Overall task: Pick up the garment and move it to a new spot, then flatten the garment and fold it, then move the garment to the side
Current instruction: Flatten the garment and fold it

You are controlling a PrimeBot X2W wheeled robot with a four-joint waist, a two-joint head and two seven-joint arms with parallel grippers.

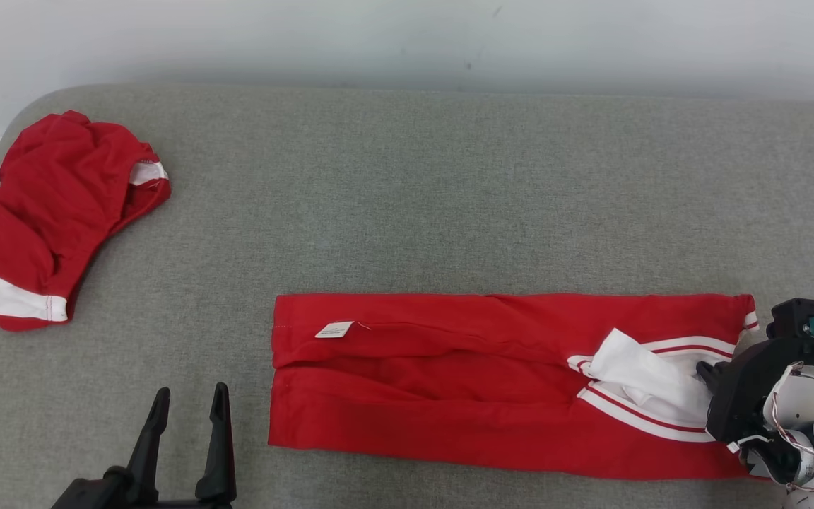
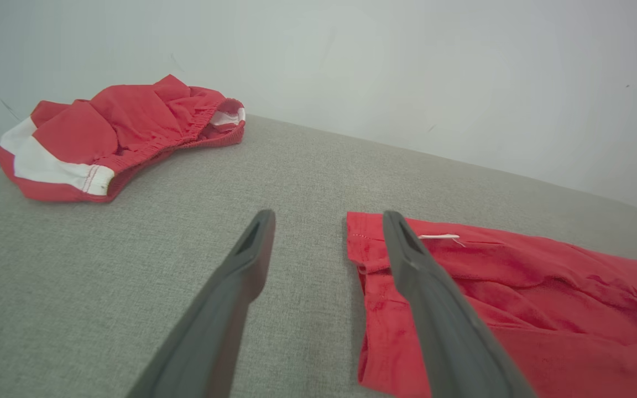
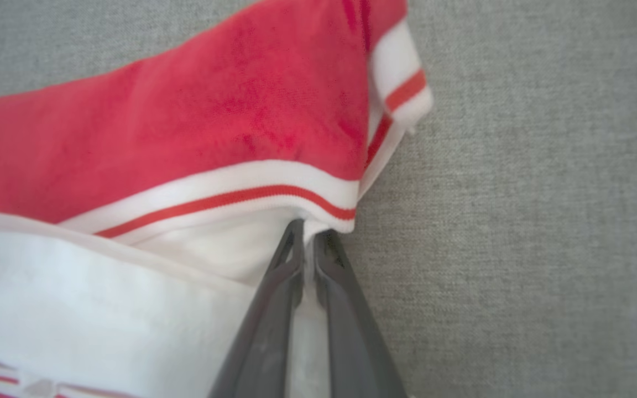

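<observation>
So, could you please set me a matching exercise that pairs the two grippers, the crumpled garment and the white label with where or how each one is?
Things:
1. left gripper
2. right gripper
3. crumpled red garment
4. white label

Places and states:
A. lying on the left end of the folded red garment
B. closed on that garment's white-striped edge
C. open, over the bare grey surface
D. bunched at the surface's far left corner

Pairs: 1-C, 2-B, 3-D, 4-A.
</observation>
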